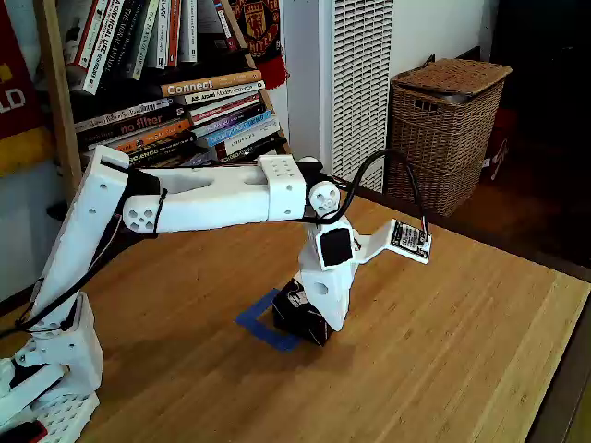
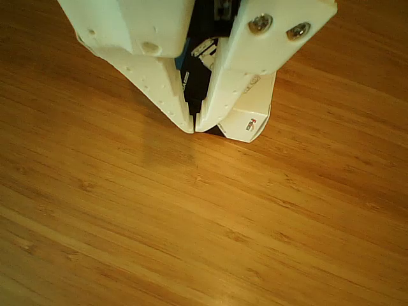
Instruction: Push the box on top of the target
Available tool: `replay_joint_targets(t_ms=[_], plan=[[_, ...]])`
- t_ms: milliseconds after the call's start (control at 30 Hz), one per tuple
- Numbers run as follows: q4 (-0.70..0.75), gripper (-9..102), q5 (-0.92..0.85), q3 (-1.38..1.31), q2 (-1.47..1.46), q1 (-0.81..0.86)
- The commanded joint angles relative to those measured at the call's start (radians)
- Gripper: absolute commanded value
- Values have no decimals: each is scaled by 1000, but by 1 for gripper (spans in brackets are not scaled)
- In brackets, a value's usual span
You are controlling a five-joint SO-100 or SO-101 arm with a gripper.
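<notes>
Nearest the fixed camera, at the bench's near-left corner, stands the arm's white base [image 1: 51, 369]; from it the arm rises, then reaches almost level toward the middle of the bench and bends sharply down at the wrist. There the tool [image 1: 319, 328] points at the wood, its tips down beside the box [image 1: 297, 312], which sits mid-bench, already overlapping the target [image 1: 263, 323] with blue tape showing on the side toward the base. In the other view the tool [image 2: 194, 124] has its two fingers drawn together, only a hairline gap between the tips, nothing clamped; the box [image 2: 248, 118] lies just behind them, white face and black side showing. The box looks like light, stiff cardboard (likely to skate easily on smooth bamboo, and to twist if nudged off-centre), so I would judge a low, flat push against the middle of a side face the safest contact, with no lifting needed. Whether it sits fully square in the outline cannot be told from here. Farther back, beyond the bench's far edge, are a wicker basket [image 1: 448, 129], and a shelf of books [image 1: 175, 101].
</notes>
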Motion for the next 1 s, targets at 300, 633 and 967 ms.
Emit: replay_joint_targets(t_ms=[300, 633, 967], plan=[[26, 1, 2, -20, 34, -41], [28, 1, 11, 25, 55, -55], [-5, 1, -2, 114, 110, -25]])
